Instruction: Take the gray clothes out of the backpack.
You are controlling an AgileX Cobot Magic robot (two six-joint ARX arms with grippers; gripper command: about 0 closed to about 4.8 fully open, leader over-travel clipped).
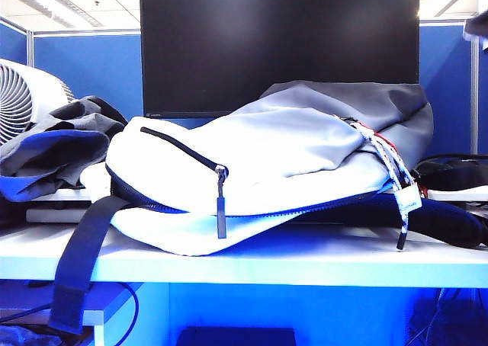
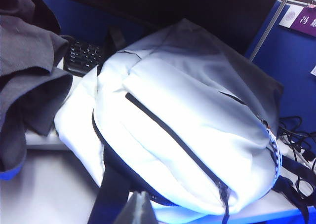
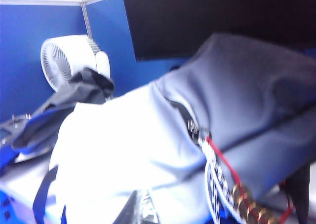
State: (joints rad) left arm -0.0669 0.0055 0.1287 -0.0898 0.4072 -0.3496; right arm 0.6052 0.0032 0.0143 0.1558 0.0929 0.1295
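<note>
The backpack (image 1: 267, 155) lies on its side on the white table (image 1: 305, 266), white and pale gray, with its black strap (image 1: 84, 262) hanging over the front edge. The gray clothes (image 1: 61, 144) lie outside it in a heap to its left, their blue inner face showing. In the left wrist view my left gripper (image 2: 139, 206) is shut and empty, held back in front of the backpack (image 2: 187, 110), with the gray clothes (image 2: 29, 76) off to the side. My right gripper (image 3: 143, 209) is shut and empty too, in front of the backpack (image 3: 123, 155), and the gray clothes (image 3: 74, 95) lie beyond it.
A large black monitor (image 1: 278, 41) stands behind the backpack. A white fan (image 1: 19, 98) sits at the back left behind the clothes. A keyboard (image 2: 84, 56) lies partly under the backpack. Black cables (image 2: 296, 140) and dark items (image 1: 450, 174) crowd the table's right end. Blue partitions enclose the desk.
</note>
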